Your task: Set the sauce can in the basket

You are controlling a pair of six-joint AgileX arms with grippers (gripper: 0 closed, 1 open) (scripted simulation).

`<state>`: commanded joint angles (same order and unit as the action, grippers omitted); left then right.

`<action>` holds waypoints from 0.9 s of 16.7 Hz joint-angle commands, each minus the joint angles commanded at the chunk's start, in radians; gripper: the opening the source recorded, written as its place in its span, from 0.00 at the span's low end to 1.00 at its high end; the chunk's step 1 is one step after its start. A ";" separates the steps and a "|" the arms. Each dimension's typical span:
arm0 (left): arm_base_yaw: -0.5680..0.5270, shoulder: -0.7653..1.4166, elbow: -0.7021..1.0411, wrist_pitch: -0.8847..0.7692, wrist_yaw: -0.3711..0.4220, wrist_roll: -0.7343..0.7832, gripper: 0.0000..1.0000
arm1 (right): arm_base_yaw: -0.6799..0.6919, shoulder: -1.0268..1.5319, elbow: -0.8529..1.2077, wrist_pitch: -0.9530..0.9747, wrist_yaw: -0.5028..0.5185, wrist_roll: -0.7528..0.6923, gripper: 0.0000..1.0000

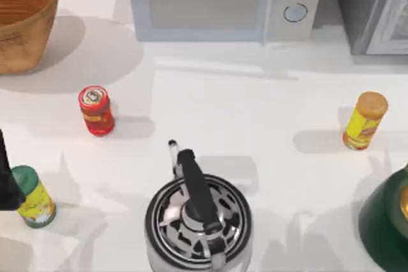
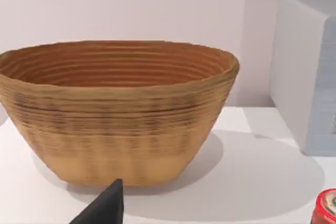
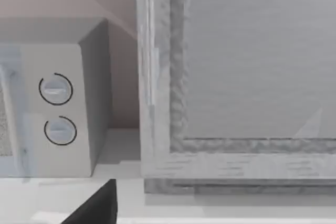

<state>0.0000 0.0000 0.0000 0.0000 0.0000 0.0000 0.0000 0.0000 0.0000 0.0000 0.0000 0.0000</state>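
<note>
Left arm is waiting at the surface's left edge (tool state cannot tell); sauce can (image 1: 96,111) is standing free, needing an upright side grip before the basket (image 1: 19,23).

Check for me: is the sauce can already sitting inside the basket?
No. In the top view the sauce can stands upright on the white table, apart from the basket at the table's far left corner.

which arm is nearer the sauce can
Left. The left arm sits at the table's left edge, just below-left of the sauce can; its wrist view catches the can. The right arm looks toward the microwave.
</note>
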 joint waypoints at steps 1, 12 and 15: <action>0.000 0.000 0.000 0.000 0.000 0.000 1.00 | 0.000 0.000 0.000 0.000 0.000 0.000 1.00; 0.053 0.444 0.332 -0.179 0.410 0.393 1.00 | 0.000 0.000 0.000 0.000 0.000 0.000 1.00; 0.098 0.694 0.510 -0.292 0.605 0.607 1.00 | 0.000 0.000 0.000 0.000 0.000 0.000 1.00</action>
<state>0.0976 0.6941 0.5102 -0.2918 0.6048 0.6066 0.0000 0.0000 0.0000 0.0000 0.0000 0.0000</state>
